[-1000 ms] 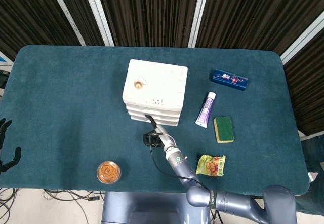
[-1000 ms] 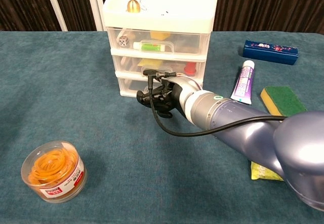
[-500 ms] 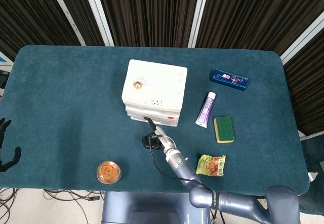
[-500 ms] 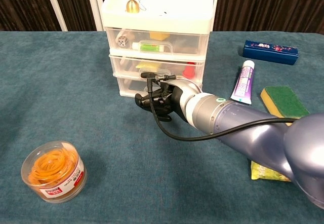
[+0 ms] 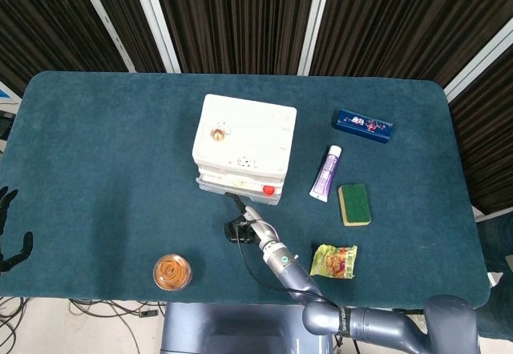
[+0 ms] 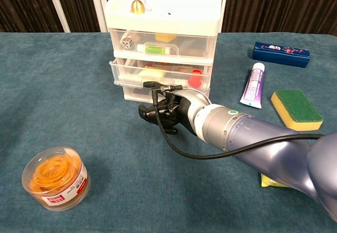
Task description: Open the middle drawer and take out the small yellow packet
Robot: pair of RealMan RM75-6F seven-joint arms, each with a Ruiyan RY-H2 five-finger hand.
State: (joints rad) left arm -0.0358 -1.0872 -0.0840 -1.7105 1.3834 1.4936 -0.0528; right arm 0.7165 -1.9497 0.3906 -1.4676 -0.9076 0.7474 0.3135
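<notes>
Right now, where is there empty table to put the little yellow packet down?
Bare green cloth lies left of the white plastic drawer unit, above the round tub of orange rubber bands. The right side is crowded: purple tube, green-and-yellow sponge, blue box, crinkly snack bag.

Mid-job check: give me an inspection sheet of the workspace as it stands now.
Surface: teal cloth table.
Job's things: white drawer unit; middle drawer pulled partly out, a yellowish item and a red item inside.
Clutter: tub of rubber bands, purple tube, sponge, blue box, snack packet, small bell on the unit.
Hands: right hand at the drawer front, grip unclear; left hand at the table's edge, fingers apart.
Cables: black cable along the right wrist.
Surroundings: dark slatted curtains.
</notes>
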